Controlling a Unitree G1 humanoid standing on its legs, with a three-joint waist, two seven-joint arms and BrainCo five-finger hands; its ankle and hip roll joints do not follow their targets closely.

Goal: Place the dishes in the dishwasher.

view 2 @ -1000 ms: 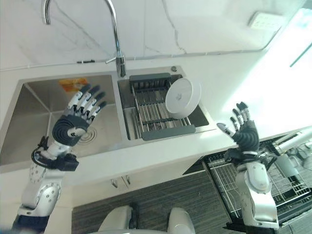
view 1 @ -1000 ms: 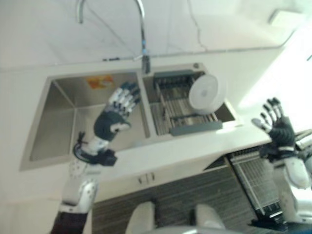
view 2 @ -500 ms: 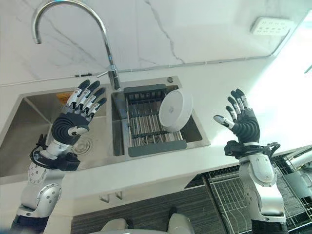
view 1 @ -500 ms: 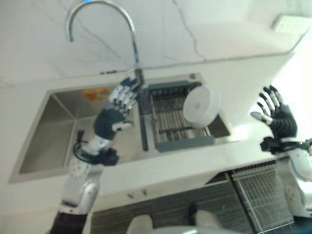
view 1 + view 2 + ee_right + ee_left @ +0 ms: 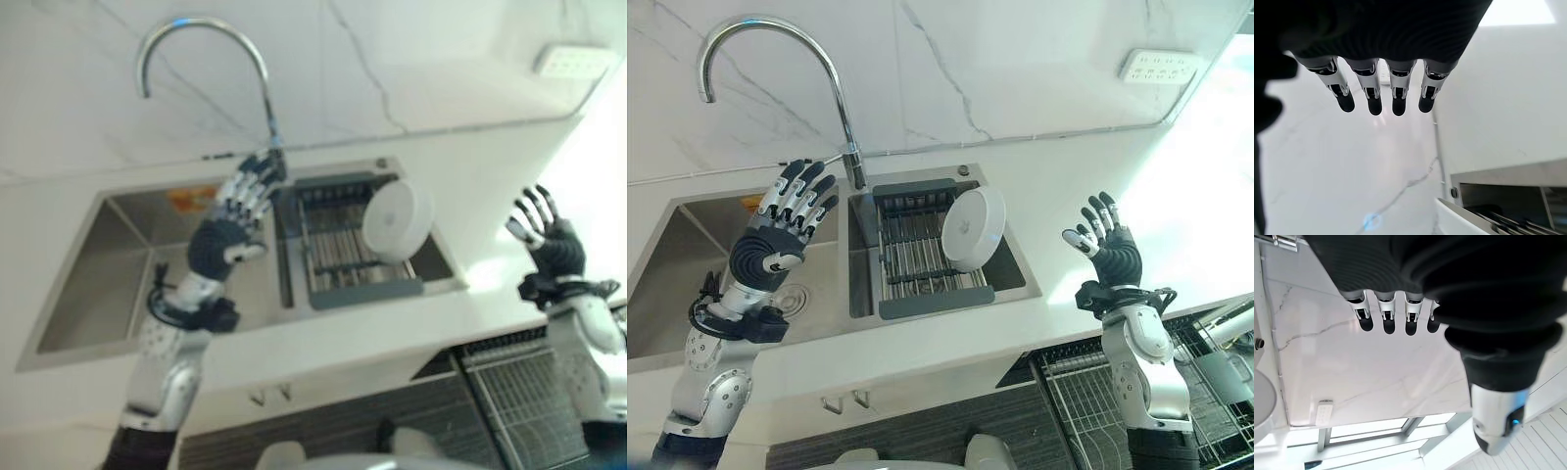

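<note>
A white round dish (image 5: 973,229) leans on edge in the grey drying rack (image 5: 921,257) set in the right basin of the steel sink. My left hand (image 5: 774,240) is raised over the left basin (image 5: 686,284), fingers spread and empty, a short way left of the rack. My right hand (image 5: 1111,252) hovers above the white counter to the right of the sink, fingers straight and holding nothing. The dishwasher's wire rack (image 5: 1087,392) is pulled out below the counter at the lower right. In the right wrist view the fingers (image 5: 1371,93) hang straight.
A tall curved tap (image 5: 838,108) rises behind the sink between the two basins. A marble wall with a socket plate (image 5: 1156,67) stands at the back. White counter (image 5: 1068,186) spreads right of the sink. Cabinet handles (image 5: 843,401) show under the front edge.
The camera has tilted up, so the whole scene sits lower. My left hand has risen a little toward the tap; my right hand stays raised and open. The dish has not moved.
</note>
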